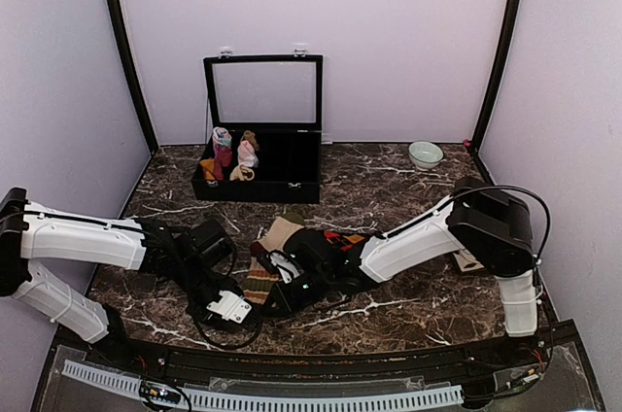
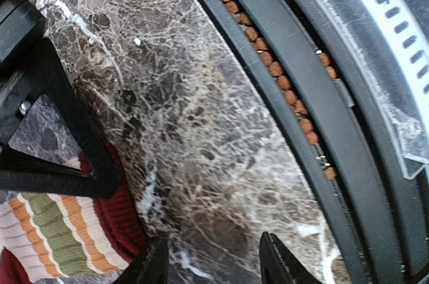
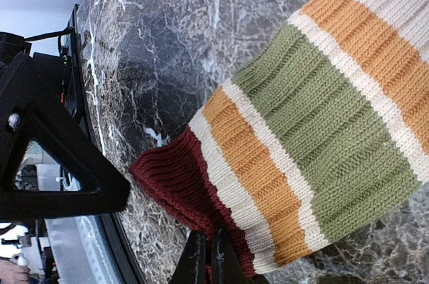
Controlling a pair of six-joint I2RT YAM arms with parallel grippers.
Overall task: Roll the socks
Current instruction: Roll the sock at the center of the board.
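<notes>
Maroon cuff of the striped sock (image 3: 322, 110) is pinched in our right gripper (image 3: 209, 250).
We see the right gripper's fingers closed tight on the sock's maroon end. The sock lies flat on the marble table (image 3: 154, 43) near the middle and runs from that cuff toward the far side. Black argyle socks (image 1: 335, 240) lie just to its right, partly under our right arm. Our left gripper (image 2: 211, 260) hangs just left of the cuff, jaws partly apart over bare marble and holding nothing, with the striped sock just beside one finger.
</notes>
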